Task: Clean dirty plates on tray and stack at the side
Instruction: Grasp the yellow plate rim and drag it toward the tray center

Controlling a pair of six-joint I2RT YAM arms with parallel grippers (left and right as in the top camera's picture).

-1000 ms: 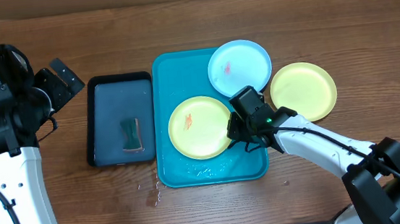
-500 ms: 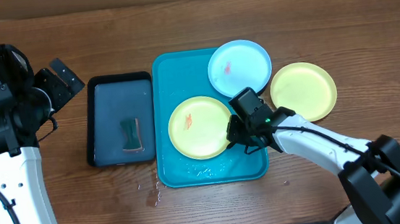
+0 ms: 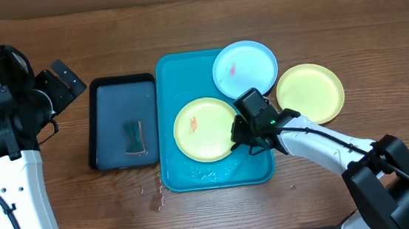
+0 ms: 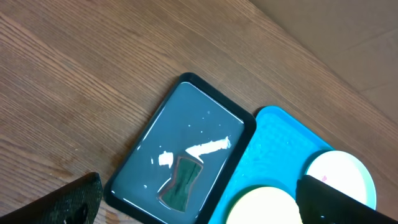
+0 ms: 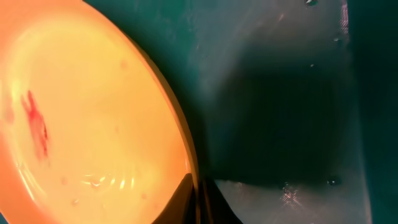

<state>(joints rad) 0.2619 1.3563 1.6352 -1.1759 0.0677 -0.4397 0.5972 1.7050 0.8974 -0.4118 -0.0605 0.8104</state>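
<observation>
The right gripper (image 5: 200,199) has just been squeezed onto the smeared yellow-green plate (image 3: 202,129) rim in the turquoise tray (image 3: 168,80); it can likely be lifted now. The left gripper (image 3: 60,81) is spread wide.

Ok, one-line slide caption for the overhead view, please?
Right gripper, fingers at the rim of a smeared pale yellow round plastic plate on the turquoise rectangular plastic tray.
</observation>
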